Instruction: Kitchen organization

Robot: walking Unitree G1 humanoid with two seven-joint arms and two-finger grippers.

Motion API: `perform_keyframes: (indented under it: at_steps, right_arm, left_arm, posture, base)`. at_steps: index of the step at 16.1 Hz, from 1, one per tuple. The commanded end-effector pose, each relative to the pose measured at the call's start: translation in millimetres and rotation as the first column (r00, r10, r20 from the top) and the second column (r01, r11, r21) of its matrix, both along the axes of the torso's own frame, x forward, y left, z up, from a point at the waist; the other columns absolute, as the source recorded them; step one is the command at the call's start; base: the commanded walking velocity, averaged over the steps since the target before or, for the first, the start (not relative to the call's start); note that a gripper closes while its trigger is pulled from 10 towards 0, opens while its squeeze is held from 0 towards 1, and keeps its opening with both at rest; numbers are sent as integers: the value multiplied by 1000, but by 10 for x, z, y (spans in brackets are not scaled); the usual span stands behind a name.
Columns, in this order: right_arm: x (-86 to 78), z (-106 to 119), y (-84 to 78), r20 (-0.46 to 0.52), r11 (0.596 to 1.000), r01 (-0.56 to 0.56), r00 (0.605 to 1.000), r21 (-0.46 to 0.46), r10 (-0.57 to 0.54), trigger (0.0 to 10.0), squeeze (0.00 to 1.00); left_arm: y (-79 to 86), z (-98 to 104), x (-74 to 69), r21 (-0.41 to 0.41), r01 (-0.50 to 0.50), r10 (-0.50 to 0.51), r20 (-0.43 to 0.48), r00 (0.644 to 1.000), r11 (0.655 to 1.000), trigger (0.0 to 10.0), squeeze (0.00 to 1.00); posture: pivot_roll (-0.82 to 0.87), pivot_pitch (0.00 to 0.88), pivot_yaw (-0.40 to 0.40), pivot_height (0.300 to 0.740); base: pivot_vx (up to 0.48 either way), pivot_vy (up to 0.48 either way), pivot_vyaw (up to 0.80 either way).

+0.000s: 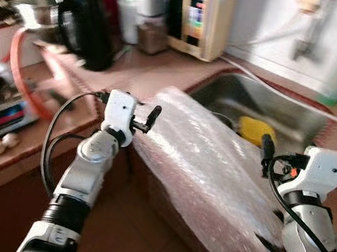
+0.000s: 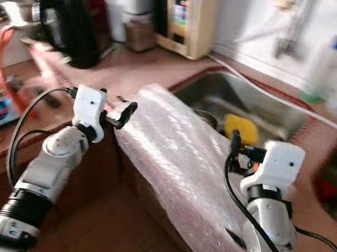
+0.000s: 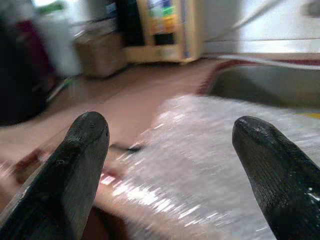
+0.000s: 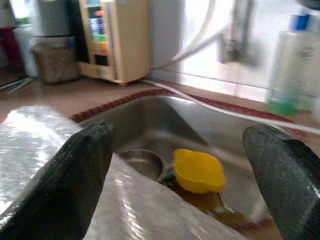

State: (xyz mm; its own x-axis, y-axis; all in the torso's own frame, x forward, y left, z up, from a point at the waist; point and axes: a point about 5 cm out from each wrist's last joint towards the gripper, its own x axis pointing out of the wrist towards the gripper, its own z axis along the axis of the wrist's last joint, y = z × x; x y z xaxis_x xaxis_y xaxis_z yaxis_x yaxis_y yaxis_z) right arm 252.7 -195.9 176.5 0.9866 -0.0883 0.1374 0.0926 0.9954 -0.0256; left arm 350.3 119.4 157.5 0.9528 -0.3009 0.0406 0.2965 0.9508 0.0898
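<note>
Frames are motion-blurred, fine detail soft. Nearest: long crinkly sheet of clear bubble wrap (image 1: 212, 174), glossy, draped over the counter's front edge beside the sink; its lower end runs out of frame, what's under it is hidden. Left gripper (image 1: 144, 120) at the sheet's upper left corner, fingers spread wide, nothing between them; whether a fingertip touches the wrap can't be told. Right gripper (image 4: 182, 165) above the sheet's right side, fingers also wide apart, empty, pointing toward the basin.

Next: stainless steel sink (image 1: 293, 113), smooth metal, sunk in a reddish-brown countertop (image 1: 162, 73). In it a rounded yellow plastic object (image 4: 198, 171), bottom partly hidden, sitting by the drain; what it is can't be made out.

Left side: a black kettle-like jug (image 1: 88, 27), and flat items cut off at the edge. Far back: pale wooden box with coloured panel (image 1: 203, 16), and a clear bottle with green liquid (image 4: 290, 65), blurred.
</note>
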Motion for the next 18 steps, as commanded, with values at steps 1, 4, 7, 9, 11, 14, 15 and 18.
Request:
perform_keyframes:
  at_steps: [1, 4, 7, 9, 11, 14, 15, 18]
  right_arm:
    - [13, -6, 72, 3, 1000, -24, 1000, 12, 24, 10000, 0]
    - [16, -19, 92, 1, 999, -29, 1000, 18, 29, 10000, 0]
    - [14, -32, 88, -5, 999, -30, 1000, 18, 30, 10000, 0]
    - [3, -52, 97, -14, 999, -42, 999, 14, 42, 10000, 0]
    - [13, -70, 86, -20, 999, -48, 999, 18, 48, 10000, 0]
    - [102, -28, 109, -17, 996, -90, 996, -1, 90, 10000, 0]
    - [114, -22, 109, -17, 996, -94, 995, 0, 94, 10000, 0]
    - [161, -19, 152, -14, 991, -131, 991, -1, 131, 10000, 0]
  left_arm:
    - [154, -19, 21, 2, -60, 60, -18, 998, 998, 10000, 0]
    - [170, -7, 12, 23, -69, 68, 17, 998, 997, 10000, 0]
    - [215, -71, -6, 24, -101, 100, 7, 995, 995, 10000, 0]
    - [201, -86, -22, 17, -106, 106, 10, 994, 994, 10000, 0]
    - [179, -93, -26, 19, -123, 122, 16, 992, 992, 10000, 0]
    - [199, -103, -31, 5, -153, 153, 18, 988, 988, 10000, 0]
    - [199, -105, -34, 4, -155, 155, 20, 988, 988, 10000, 0]
    - [245, -140, -62, -11, -194, 194, 18, 981, 981, 10000, 0]
  posture:
    - [27, 0, 57, 740]
    - [34, 0, 59, 740]
    - [31, 0, 53, 740]
    - [32, 0, 47, 740]
    - [47, 0, 24, 740]
    - [56, 0, -16, 740]
    - [61, 0, -31, 740]
    - [82, 0, -44, 740]
  base:
    - [0, 0, 800]
    - [0, 0, 800]
    - [0, 0, 800]
    - [0, 0, 800]
    - [0, 0, 800]
    - [0, 0, 800]
    - [0, 0, 800]
    - [0, 0, 756]
